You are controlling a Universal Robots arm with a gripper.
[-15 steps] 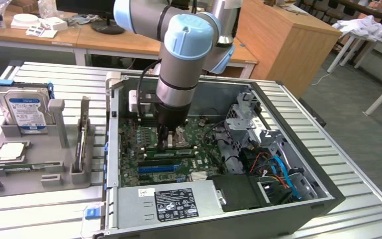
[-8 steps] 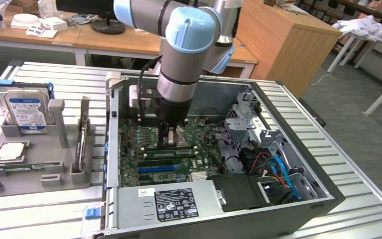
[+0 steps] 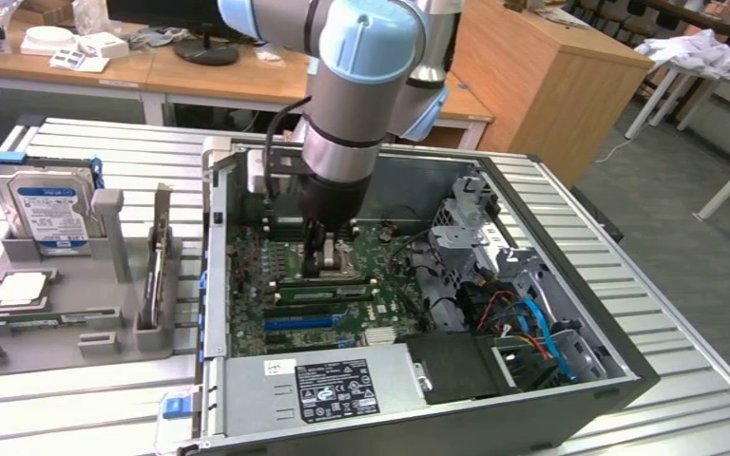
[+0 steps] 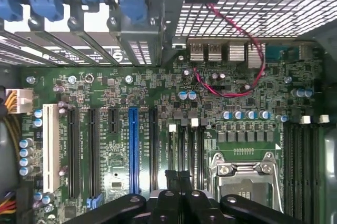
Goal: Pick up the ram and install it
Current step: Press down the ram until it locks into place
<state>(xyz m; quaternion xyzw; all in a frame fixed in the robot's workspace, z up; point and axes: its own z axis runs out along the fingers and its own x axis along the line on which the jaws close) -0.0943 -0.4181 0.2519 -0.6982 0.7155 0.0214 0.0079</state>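
Ram (image 3: 38,322) appears to lie in the grey holder (image 3: 111,228) on the surface, at nine o'clock from the computer case (image 3: 568,418). It is light, stiff and fragile, so grip the long edges. The gripper (image 3: 319,249) hangs over the motherboard (image 4: 158,103) with its fingers (image 4: 171,179) together and empty.

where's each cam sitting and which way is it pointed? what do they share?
Exterior view: off the arm, raised, looking down at the open PC case on the slatted table; the arm and gripper reach into the case.
Wrist view: on the wrist, looking straight onto the motherboard; the shut gripper shows at the frame edge.
Shared: motherboard, long blue slot, CPU socket.
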